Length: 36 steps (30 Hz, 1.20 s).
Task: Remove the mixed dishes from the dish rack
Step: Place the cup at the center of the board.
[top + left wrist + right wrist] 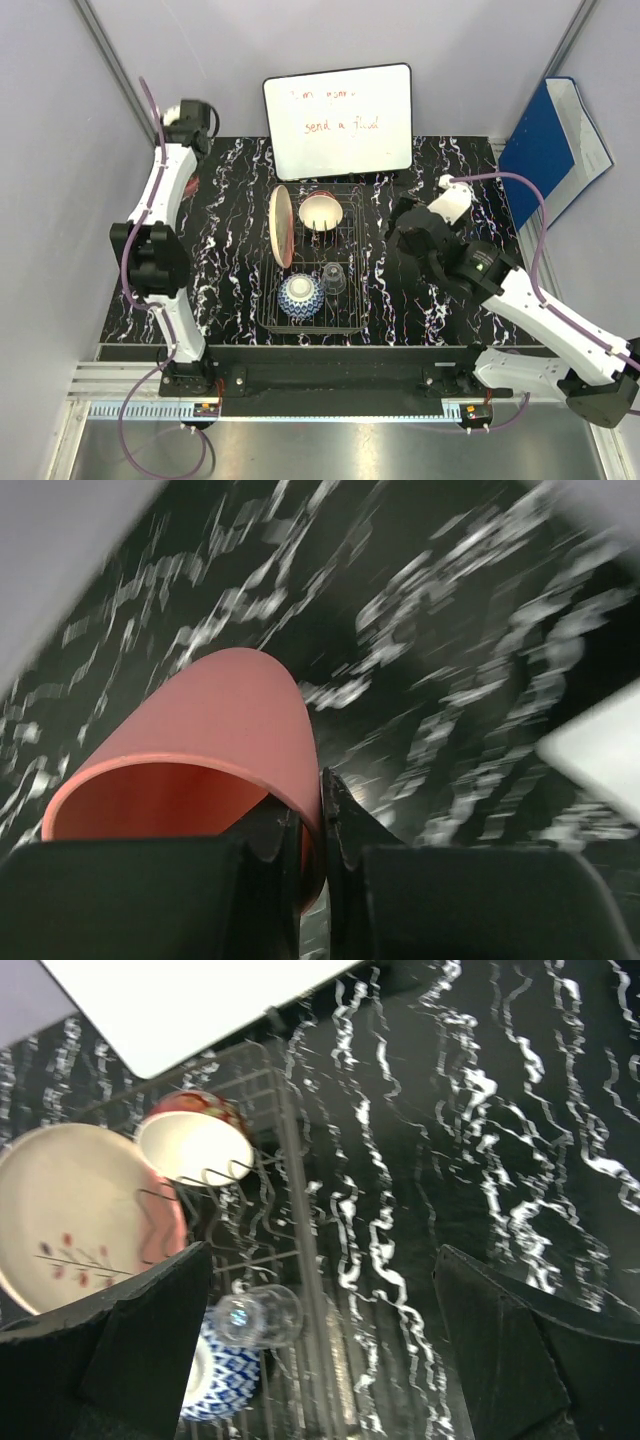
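Left tool (312, 815) is clenched on the salmon-pink cup (215, 735), one finger inside the mouth and one outside, pinching the wall near the rim. The cup is out of the dish rack (356, 300), well off its left side and over bare bench (225, 200); the wrist view is smeared, so I can't tell whether the base is touching down. I read this step as setting the cup down. To do it well I'd keep it well left of the rack, level it so the base lands flat, ease down until it sits, then let go and lift straight up without dragging the rim. Right tool (322, 1260) is released and holds nothing, hanging just off the rack's right side. Inside the rack are the plate (281, 227) on edge at the left, the cream bowl (322, 212) at the far end, the clear glass (333, 278) towards the right, and the blue-and-white bowl (300, 295) at the near end.
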Motion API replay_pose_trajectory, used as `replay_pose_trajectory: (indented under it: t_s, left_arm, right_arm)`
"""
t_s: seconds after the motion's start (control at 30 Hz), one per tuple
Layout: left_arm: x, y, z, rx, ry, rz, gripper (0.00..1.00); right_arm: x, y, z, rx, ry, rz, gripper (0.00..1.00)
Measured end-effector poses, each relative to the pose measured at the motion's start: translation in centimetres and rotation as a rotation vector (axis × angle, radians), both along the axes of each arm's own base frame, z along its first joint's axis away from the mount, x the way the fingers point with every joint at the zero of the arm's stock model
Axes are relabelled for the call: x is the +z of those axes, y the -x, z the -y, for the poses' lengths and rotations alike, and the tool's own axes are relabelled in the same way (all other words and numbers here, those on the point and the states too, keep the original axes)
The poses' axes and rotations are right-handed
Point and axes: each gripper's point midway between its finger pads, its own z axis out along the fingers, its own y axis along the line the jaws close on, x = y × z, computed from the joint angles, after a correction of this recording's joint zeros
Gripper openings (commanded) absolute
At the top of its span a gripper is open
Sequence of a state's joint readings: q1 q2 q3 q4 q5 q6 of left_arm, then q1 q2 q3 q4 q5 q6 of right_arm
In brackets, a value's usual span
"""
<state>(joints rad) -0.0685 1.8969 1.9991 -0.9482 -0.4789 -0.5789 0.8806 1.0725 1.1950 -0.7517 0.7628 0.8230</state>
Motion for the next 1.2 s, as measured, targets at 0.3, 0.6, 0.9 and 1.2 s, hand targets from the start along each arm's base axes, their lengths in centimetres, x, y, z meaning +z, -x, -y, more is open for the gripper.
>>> replay_pose_trajectory:
  t_s: [0.3, 0.6, 0.9, 1.2]
  left_arm:
    - [-8.1, 3.9, -7.8, 0.162, 0.069, -0.215, 0.0]
    - [-11.4, 3.6, -9.4, 0.162, 0.109, -0.28, 0.0]
    - [-16.8, 3.8, -8.3, 0.103, 0.225, -0.337, 0.02]
    - [-17.4, 3.3, -8.1, 0.065, 0.26, -0.311, 0.89]
  right_arm:
    - [-1.5, 0.8, 1.6, 0.011, 0.1, -0.02, 1.0]
    - [-3.3, 0.1, 0.2, 0.051, 0.149, -0.066, 1.0]
    - [-3.9, 0.1, -0.7, 0.091, 0.156, -0.086, 1.0]
    - [-4.4, -0.1, -1.3, 0.106, 0.16, -0.095, 1.0]
